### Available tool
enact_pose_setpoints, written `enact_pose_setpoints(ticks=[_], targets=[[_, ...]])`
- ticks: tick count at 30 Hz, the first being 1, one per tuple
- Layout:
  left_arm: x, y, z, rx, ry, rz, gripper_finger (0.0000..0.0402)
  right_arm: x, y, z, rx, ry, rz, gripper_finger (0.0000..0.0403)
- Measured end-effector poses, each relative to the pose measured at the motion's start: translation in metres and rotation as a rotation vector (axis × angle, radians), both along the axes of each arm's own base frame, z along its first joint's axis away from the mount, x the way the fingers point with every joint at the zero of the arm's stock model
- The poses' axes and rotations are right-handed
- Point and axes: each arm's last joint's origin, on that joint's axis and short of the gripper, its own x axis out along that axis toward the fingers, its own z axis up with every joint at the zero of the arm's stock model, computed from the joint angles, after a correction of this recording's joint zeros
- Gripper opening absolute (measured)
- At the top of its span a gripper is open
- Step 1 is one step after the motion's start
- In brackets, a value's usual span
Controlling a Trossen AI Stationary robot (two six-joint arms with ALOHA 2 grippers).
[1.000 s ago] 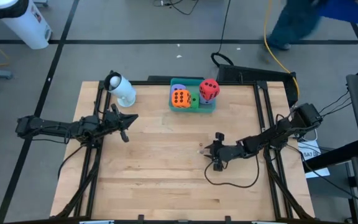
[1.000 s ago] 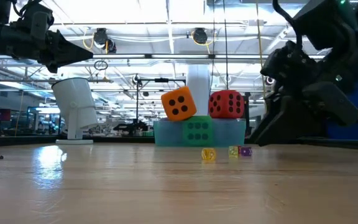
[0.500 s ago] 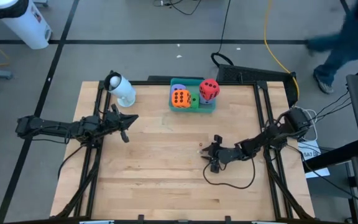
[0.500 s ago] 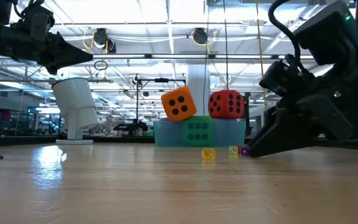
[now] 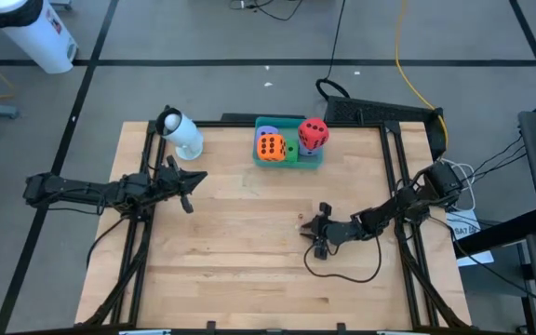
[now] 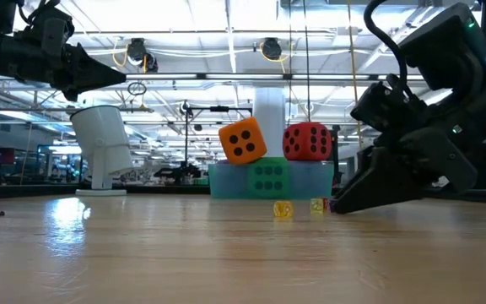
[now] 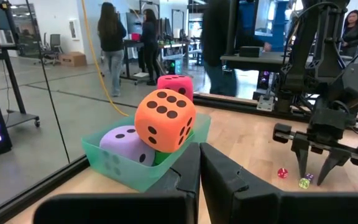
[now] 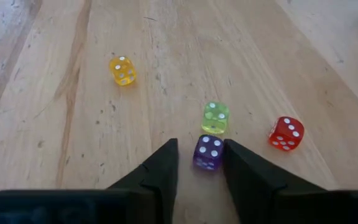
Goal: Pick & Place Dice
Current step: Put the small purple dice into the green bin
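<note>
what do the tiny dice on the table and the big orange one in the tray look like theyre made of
The small purple die, between the right tool's fingers, and its green, red and yellow neighbours look like clear hard plastic: see-through and glossy. The big orange die seems soft foam: matte, rounded corners. The tray looks like translucent teal plastic.

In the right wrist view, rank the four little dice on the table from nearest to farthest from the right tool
1. Purple die: between the fingers of the right tool.
2. Green die: just beyond the purple one.
3. Red die: off to one side.
4. Yellow die: farthest, off to the other side.
</note>
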Motion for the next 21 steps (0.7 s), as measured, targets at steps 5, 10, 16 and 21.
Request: enact_pose_setpoints(ticks=[5,10,16,21], targets=[[0.000,0.000,0.000,-0.001,-0.001,0.000,0.0019,0.000,0.000,0.000,-0.011,-0.004,-0.013,0.0052],[0.000,0.000,0.000,-0.001,0.000,0.000,0.0019,0.000,-0.001,0.004,-0.011,-0.014,-0.013,0.0039],[0.000,0.000,0.000,0.000,-0.001,0.000,0.0019,-0.003,-0.005,0.040,-0.040,-0.085,0.003,0.0044],[0.000,0.000,0.000,0.001,0.000,0.001,0.0019,-0.008,-0.026,0.090,-0.176,-0.223,-0.101,0.0046]])
